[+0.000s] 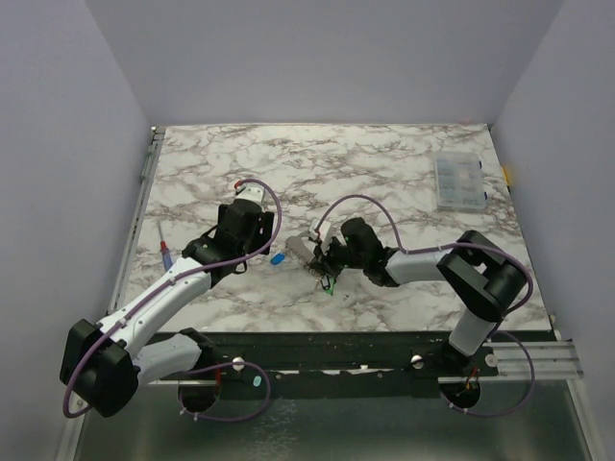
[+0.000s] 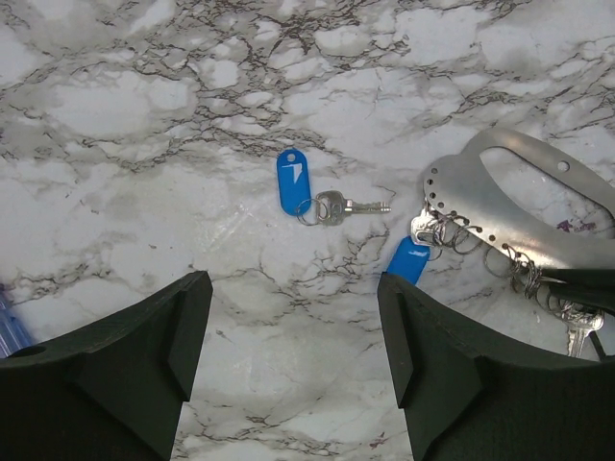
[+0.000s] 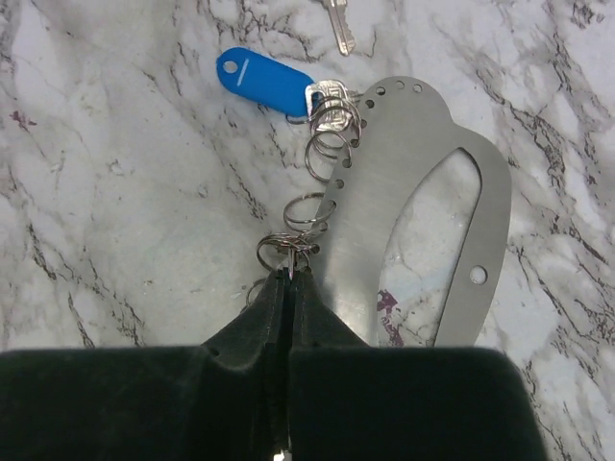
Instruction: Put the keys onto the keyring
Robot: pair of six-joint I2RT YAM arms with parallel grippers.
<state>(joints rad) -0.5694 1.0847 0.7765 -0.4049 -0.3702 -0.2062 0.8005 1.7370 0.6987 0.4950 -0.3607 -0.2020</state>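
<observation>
The keyring lies flat on the marble table, just beside the tips of the right gripper. Its jaws are pressed together against a small wire ring on the plate's edge; a real pinch is not clear. The keyring is a thin, dull silvery plate with an oval cut-out and small holes. A blue-tagged key lies loose before the left gripper, whose jaws stand wide apart.

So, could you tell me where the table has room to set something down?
Bare: the far strip of table from the left edge to the clear box, and the patch between that box and the right arm. Crowded: the middle, with the keyring, keys, open left gripper and right gripper shut on a small ring.
</observation>
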